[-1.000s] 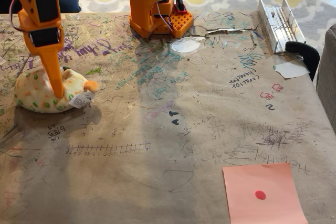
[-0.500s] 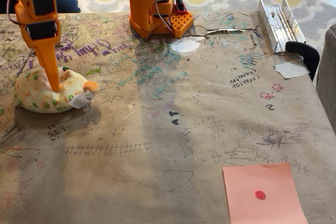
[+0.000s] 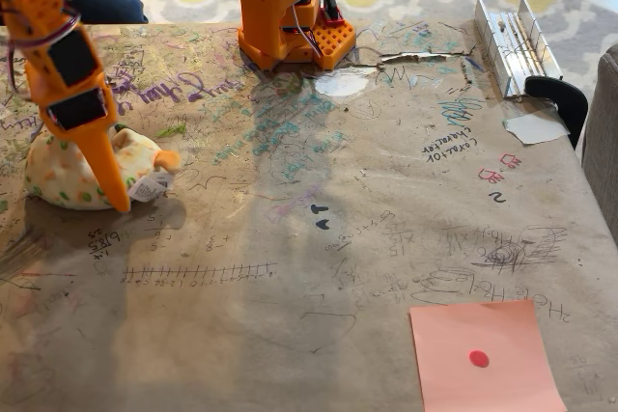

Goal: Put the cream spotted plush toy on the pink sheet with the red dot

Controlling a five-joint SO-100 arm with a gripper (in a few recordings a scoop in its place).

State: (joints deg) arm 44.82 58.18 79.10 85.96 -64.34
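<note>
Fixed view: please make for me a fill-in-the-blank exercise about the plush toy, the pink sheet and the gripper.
1. The cream spotted plush toy lies near the ____ edge of the picture.
2. The dot on the pink sheet is ____ in colour.
3. The orange gripper points down in front of the ____.
4. The pink sheet has ____ on it except its dot.

Missing words: left; red; toy; nothing

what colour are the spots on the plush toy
Orange and green on cream, seen in the fixed view on the plush toy.
</note>
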